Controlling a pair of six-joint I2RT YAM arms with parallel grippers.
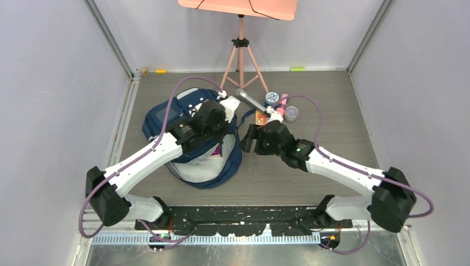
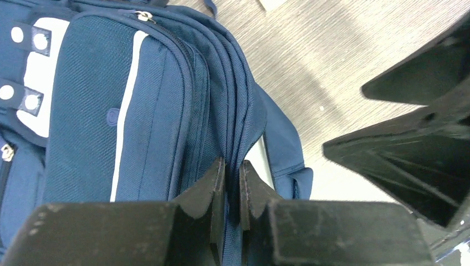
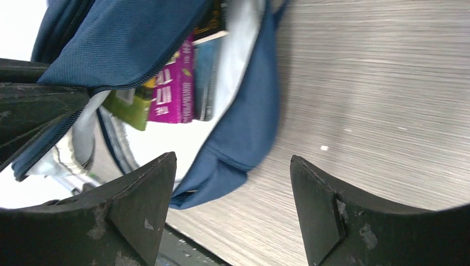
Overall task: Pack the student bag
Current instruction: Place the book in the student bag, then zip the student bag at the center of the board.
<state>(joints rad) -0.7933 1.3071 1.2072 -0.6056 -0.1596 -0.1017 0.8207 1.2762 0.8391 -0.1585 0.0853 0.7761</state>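
Note:
The student bag (image 1: 166, 119), navy with white stripes, lies left of centre on the table with its main compartment gaping toward the front. My left gripper (image 2: 233, 167) is shut on the zip edge of the bag (image 2: 138, 100) and holds that flap up. Inside the bag (image 3: 133, 39) stand a magenta book (image 3: 172, 88) and a green one (image 3: 130, 105) against the grey lining. My right gripper (image 3: 233, 159) is open just right of the bag's mouth, over bare table, with nothing between its fingers. From above, the right gripper (image 1: 249, 138) sits beside the bag's right edge.
Behind the right gripper lie a silver cylinder (image 1: 250, 101), a blue-and-white round item (image 1: 271, 98), a pink bottle (image 1: 282, 104), a clear lidded cup (image 1: 291, 113) and a small orange piece (image 1: 260, 117). A tripod (image 1: 241, 55) with a pink board stands at the back.

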